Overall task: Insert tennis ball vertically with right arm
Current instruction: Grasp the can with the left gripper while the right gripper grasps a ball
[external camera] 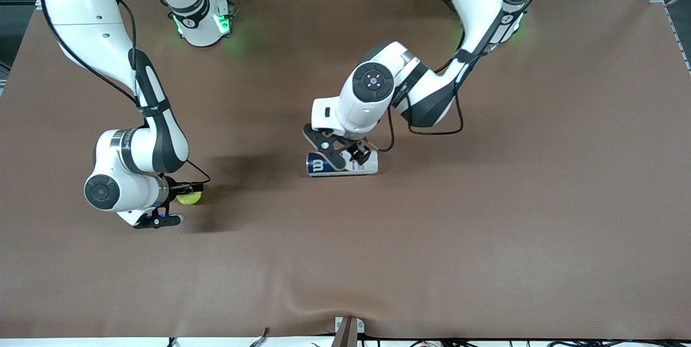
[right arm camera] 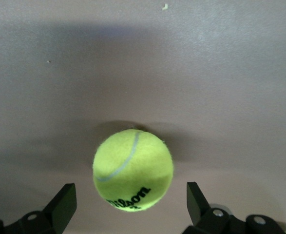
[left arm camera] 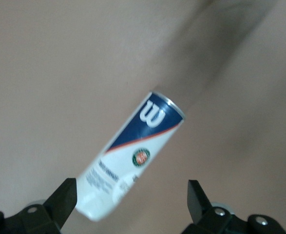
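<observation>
- Nearest the front camera, a small metal bracket (external camera: 348, 331) sits at the table's edge, where the brown cloth (external camera: 486, 228) covering the table (external camera: 594, 120) puckers.
- Aluminium frames and cables line the room along the robots' bases.
- Lying on its side mid-table, the tennis-ball can (external camera: 342, 164) is blue and white, with a white "W" logo and a round green and orange emblem; its small print is unreadable.
- "Wilson" is printed in black on the yellow-green tennis ball (external camera: 189, 197), which rests on the cloth toward the right arm's end.
- Bent low over the ball, the right gripper (right arm camera: 131, 197) has its fingers (right arm camera: 65, 202) spread wide on either side, not touching.
- Wrist tilted down, the left gripper (left arm camera: 132, 202) hovers over the can, jaws wide and empty.
</observation>
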Controlling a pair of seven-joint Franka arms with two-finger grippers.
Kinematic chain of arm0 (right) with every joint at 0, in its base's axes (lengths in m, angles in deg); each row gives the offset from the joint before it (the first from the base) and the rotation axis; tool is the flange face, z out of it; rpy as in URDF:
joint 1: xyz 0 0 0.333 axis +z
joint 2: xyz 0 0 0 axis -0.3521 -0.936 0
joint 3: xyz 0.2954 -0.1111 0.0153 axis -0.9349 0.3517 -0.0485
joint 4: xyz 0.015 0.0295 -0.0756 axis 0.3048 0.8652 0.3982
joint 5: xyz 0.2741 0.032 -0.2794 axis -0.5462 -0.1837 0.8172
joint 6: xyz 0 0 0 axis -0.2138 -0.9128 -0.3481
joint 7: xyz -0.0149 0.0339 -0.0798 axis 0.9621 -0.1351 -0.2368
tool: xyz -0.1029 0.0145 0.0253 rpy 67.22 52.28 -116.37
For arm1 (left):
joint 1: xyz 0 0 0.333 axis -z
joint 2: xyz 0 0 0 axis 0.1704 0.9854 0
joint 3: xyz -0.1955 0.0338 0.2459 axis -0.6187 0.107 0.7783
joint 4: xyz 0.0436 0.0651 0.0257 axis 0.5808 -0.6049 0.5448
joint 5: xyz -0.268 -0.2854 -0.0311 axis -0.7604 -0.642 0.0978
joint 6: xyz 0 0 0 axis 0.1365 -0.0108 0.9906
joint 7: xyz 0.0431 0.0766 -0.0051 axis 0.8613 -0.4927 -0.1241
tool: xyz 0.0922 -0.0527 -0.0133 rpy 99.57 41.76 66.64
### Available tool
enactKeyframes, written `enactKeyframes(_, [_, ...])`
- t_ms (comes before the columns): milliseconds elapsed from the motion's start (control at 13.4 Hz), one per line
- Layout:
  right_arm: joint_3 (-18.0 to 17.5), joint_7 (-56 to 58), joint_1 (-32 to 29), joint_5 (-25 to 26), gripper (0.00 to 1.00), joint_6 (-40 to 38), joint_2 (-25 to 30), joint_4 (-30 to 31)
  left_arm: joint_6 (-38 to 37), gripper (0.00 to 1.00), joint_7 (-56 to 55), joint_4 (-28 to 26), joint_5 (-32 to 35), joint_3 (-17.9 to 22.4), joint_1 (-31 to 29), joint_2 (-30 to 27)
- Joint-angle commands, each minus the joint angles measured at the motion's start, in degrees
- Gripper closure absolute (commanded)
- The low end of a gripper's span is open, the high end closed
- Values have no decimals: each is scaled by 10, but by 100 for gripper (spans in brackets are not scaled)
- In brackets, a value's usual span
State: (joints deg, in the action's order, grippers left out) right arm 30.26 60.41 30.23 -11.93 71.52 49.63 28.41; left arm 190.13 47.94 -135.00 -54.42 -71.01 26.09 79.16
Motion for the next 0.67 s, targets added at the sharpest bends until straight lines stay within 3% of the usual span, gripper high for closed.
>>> enactKeyframes(0, [0,1,0,-11,0,31,5,26,36,0,61,26,9,58,63,30])
enactKeyframes(149, [0,2,1,-11,0,32,5,26,54,0,94,30,9,88,91,52])
enactKeyframes(595, [0,3,-6,-11,0,61,-3,25,65,0,192,38,23,115,130,89])
